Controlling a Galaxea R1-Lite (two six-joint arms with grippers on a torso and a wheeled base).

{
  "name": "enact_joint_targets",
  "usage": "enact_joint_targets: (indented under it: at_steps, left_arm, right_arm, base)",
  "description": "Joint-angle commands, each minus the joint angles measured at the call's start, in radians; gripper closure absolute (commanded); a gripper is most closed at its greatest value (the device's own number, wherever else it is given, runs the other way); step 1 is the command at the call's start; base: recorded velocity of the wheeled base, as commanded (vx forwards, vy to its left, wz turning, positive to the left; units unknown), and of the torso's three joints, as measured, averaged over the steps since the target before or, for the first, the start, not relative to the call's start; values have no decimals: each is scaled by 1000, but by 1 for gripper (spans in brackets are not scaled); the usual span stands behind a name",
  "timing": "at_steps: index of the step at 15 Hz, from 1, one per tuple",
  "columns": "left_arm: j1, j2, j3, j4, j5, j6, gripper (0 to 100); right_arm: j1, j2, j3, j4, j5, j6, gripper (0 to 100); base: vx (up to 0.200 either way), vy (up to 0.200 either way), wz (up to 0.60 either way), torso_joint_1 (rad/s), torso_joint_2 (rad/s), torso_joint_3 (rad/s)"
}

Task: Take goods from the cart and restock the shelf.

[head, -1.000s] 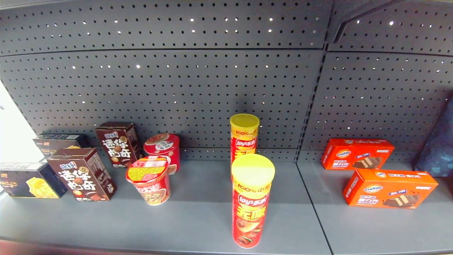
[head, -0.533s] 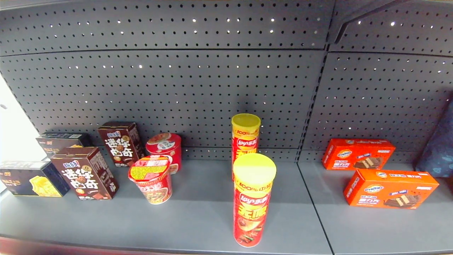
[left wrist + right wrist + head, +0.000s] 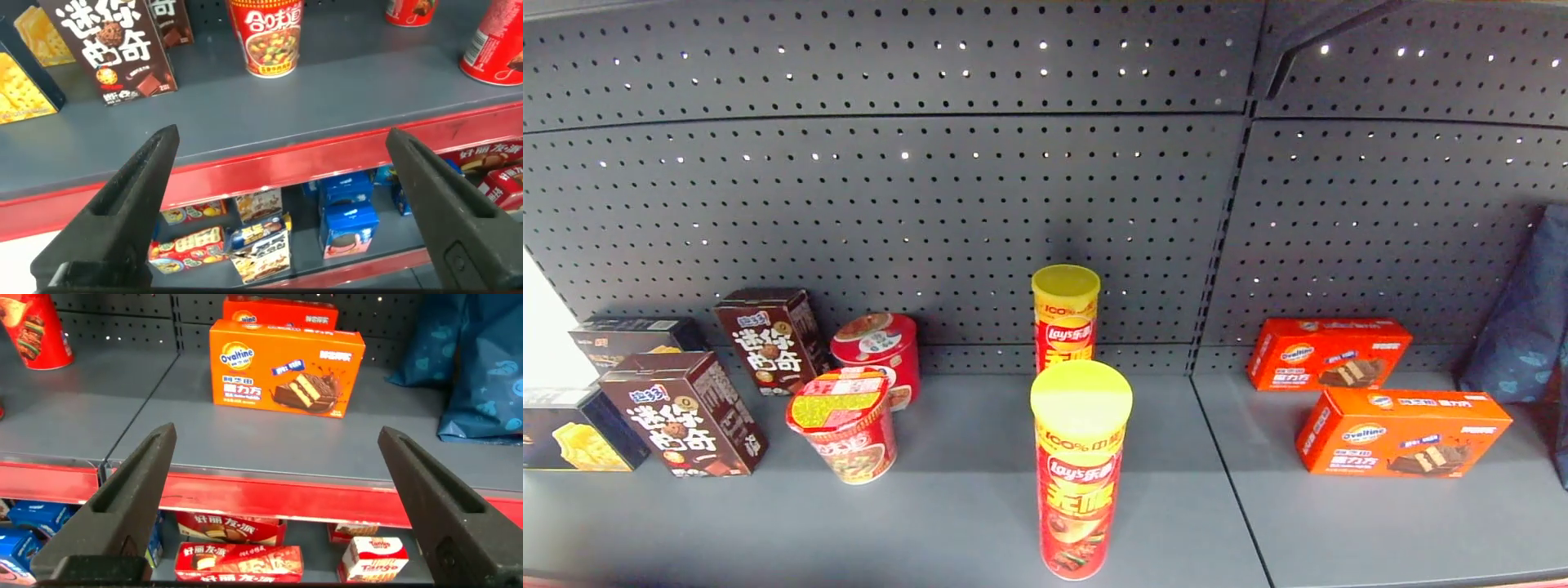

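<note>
Your left gripper (image 3: 282, 220) is spread wide and holds nothing. It hangs in front of the shelf's red front edge (image 3: 327, 151), low before the front noodle cup (image 3: 843, 425) and the front brown box (image 3: 682, 416). Your right gripper (image 3: 274, 510) is just as wide and also empty, in front of the front orange box (image 3: 1401, 433).

The goods stand in pairs on the grey shelf (image 3: 964, 506), one behind the other:
- **Far left:** two dark cracker boxes (image 3: 572, 429).
- **Next:** the front brown box, with the rear brown box (image 3: 764, 339) against the pegboard. Both are upright with white lettering.
- **Noodles:** the front noodle cup is red with a yellow-and-red lid. The rear noodle cup (image 3: 876, 351) is just behind it.
- **Middle:** the front chip can (image 3: 1080, 474) is a tall red tube with a yellow lid, standing upright near the shelf edge. The rear chip can (image 3: 1064, 322) looks the same and stands at the back.
- **Right bay:** the front orange box lies flat, with the rear orange box (image 3: 1327, 353) behind it.
- **Far right:** a blue bag (image 3: 1523, 327) leans there.

Small packs (image 3: 261, 237) sit on the tier below.
</note>
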Motion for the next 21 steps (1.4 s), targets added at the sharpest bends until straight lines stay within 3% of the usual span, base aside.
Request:
enact_joint_targets:
  at_steps: [1, 21]
  left_arm:
    - [0, 3, 1, 0, 0, 0, 0]
    - [0, 2, 1, 0, 2, 0, 0]
  right_arm:
    - [0, 2, 0, -1, 1, -4, 0]
    - [0, 2, 0, -1, 1, -6, 0]
  base:
    - [0, 0, 0, 0, 0, 0]
    - [0, 10, 0, 0, 0, 0]
